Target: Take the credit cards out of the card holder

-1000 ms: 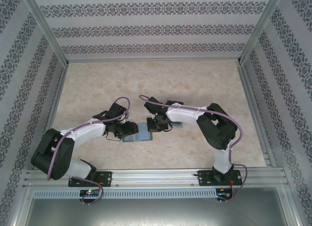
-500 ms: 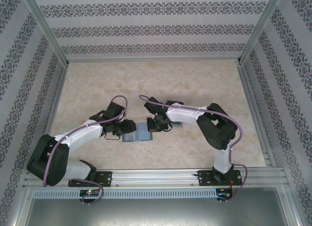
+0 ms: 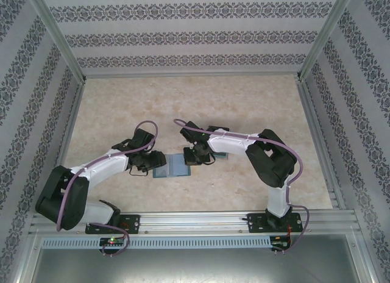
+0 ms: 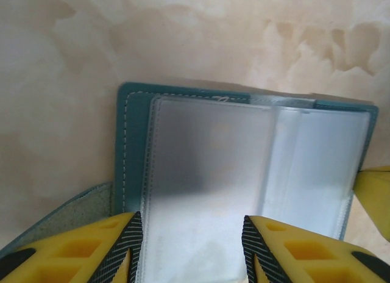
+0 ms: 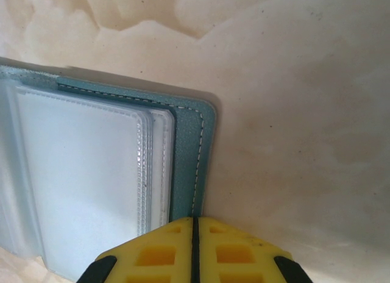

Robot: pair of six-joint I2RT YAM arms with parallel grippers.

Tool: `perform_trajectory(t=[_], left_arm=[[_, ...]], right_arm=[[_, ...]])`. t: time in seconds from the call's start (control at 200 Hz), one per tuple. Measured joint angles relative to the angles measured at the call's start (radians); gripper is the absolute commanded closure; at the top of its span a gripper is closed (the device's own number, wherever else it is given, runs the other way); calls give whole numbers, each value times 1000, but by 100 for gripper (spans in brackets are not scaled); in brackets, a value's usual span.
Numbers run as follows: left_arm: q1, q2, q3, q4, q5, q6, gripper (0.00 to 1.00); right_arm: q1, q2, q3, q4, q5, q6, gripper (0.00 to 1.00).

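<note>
The card holder (image 3: 173,166) lies open on the table between the two arms, a teal wallet with frosted clear sleeves (image 4: 207,167) inside. My left gripper (image 4: 192,246) is open, its yellow fingers (image 4: 116,246) standing on either side above the left sleeve. My right gripper (image 5: 195,225) is shut, with its tips down on the stitched right edge of the card holder (image 5: 189,161). No credit cards show through the sleeves. A small flat teal piece (image 3: 220,155) peeks out by the right arm; I cannot tell whether it is a card.
Aluminium rails (image 3: 195,221) run along the near edge and patterned walls (image 3: 36,112) close the sides and back. The beige marbled tabletop (image 3: 195,100) stretches open beyond the arms.
The left arm has shifted slightly and its jaws have narrowed a little over the left sleeve. The right gripper and the card holder stay where they were.
</note>
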Motion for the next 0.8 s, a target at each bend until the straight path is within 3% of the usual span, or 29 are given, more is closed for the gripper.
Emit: perform_trajectory(t=[0.4, 0.799], left_arm=[[9, 32, 0, 9, 31, 0, 53], [12, 31, -16, 68, 152, 0, 52]], right_arm=[[0, 0, 0, 1, 0, 0, 100], [0, 0, 0, -2, 0, 0, 100]])
